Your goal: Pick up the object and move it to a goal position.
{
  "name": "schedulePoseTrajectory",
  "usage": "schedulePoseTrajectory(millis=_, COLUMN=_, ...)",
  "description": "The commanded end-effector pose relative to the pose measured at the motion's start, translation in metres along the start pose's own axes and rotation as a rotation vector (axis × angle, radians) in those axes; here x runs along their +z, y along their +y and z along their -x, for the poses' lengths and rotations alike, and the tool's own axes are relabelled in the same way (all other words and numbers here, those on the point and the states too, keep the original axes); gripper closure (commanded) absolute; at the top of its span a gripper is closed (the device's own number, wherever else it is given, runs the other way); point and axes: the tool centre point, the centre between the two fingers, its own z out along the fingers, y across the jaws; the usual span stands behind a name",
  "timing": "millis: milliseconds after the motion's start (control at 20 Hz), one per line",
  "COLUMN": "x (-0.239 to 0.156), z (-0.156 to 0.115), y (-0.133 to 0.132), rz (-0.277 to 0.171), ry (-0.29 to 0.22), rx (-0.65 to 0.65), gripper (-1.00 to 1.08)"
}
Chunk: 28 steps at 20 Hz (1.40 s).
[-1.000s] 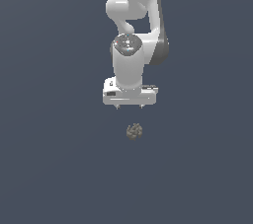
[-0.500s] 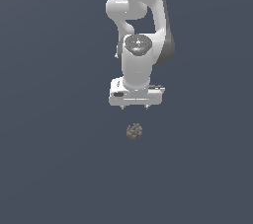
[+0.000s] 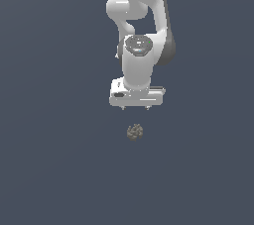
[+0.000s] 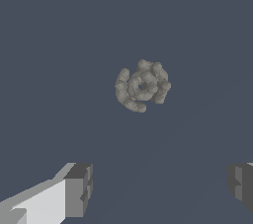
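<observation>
Exterior view is showing the white arm reaching down over the grey counter — its tool hanging released, fingers spread wide, gripping nothing — with the object lying just nearer, untouched.

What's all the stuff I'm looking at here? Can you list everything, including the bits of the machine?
Lumpy ball: one, mottled brown-grey, lying alone on the floor in front of the arm, touched by nothing.
Floor: one, plain dark blue-grey, filling the whole background.
Robot arm: one, white with dark joints, reaching down from the top of the exterior view.
Gripper: one, white body with grey fingers, jaws spread wide and empty, the ball not yet between them.
</observation>
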Motion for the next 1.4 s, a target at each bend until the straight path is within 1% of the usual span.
schedulePoseTrajectory(millis=0, x=0.001, z=-0.001, y=0.0, rz=0.0, ry=0.0, rx=0.018, gripper=-0.92)
schedulePoseTrajectory(millis=250, x=0.004, z=-0.005, y=0.0, rz=-0.001, ry=0.0, rx=0.082, gripper=-0.92)
schedulePoseTrajectory(millis=500, x=0.008, z=-0.01, y=0.0, rz=-0.002, ry=0.001, rx=0.177, gripper=-0.92)
schedulePoseTrajectory(millis=1350, x=0.028, z=-0.035, y=0.0, rz=0.001, ry=0.009, rx=0.632, gripper=-0.92)
